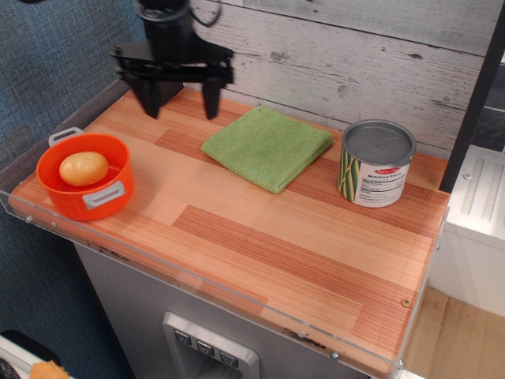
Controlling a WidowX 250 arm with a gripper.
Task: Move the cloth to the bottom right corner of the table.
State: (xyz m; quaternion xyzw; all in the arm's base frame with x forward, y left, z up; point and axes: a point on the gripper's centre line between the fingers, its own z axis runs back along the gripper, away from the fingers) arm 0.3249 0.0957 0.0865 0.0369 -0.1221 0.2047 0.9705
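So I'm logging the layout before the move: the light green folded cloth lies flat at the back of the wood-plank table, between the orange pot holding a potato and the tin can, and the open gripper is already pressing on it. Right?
Not quite. In the observation.image view the open black gripper hangs left of the light green folded cloth, not touching it. The rest holds: orange pot with potato, tin can, wood-plank table.

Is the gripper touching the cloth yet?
Apart. The only view shows the open gripper left of the cloth, with bare table between them.
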